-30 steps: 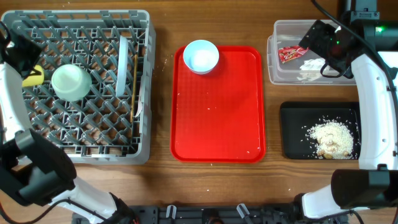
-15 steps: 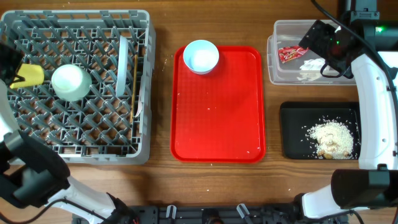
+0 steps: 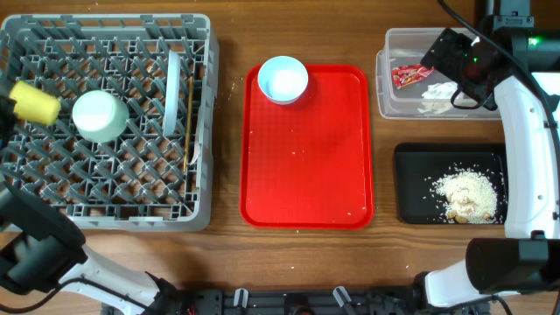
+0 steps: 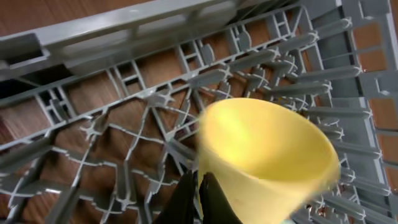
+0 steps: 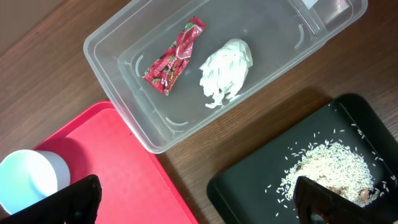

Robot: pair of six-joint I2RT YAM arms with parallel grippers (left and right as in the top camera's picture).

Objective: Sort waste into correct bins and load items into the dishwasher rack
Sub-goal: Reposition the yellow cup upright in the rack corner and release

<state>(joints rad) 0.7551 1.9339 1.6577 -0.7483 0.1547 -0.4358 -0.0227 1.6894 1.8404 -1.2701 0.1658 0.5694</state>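
- Left gripper (image 4: 200,193): clenched on the wall of the cup (image 4: 267,155), with both fingers pinched together at the cup's 8 o'clock in the wrist view.
- Cup: held over the rack (image 3: 203,131) at its 9 o'clock edge. It is tilted off upright with its mouth toward the wrist camera, and its long axis runs roughly 9-to-3 in the overhead view.
- Key relation: free pegs lie at 3 to 5 o'clock from the cup, and the rack bowl (image 3: 99,115) sits just beside it at 3 o'clock. Judged next move: a short carry inward and a set-down clear of that bowl.
- Other rack contents: plate (image 3: 172,83) standing on edge, and stick (image 3: 189,114) near the 3 o'clock wall.
- Right gripper (image 5: 198,198): released, jaws wide and holding nothing, above the tub (image 5: 112,68).
- Tray bowl (image 3: 283,79): at the 12 o'clock end of the red tray (image 3: 306,175) and at 9 o'clock from the right gripper, which is the nearer and free arm.
- Waste: wrapper (image 5: 174,57) and scrap (image 5: 225,70) lie in the tub, and food (image 3: 464,192) lies in the black tray.
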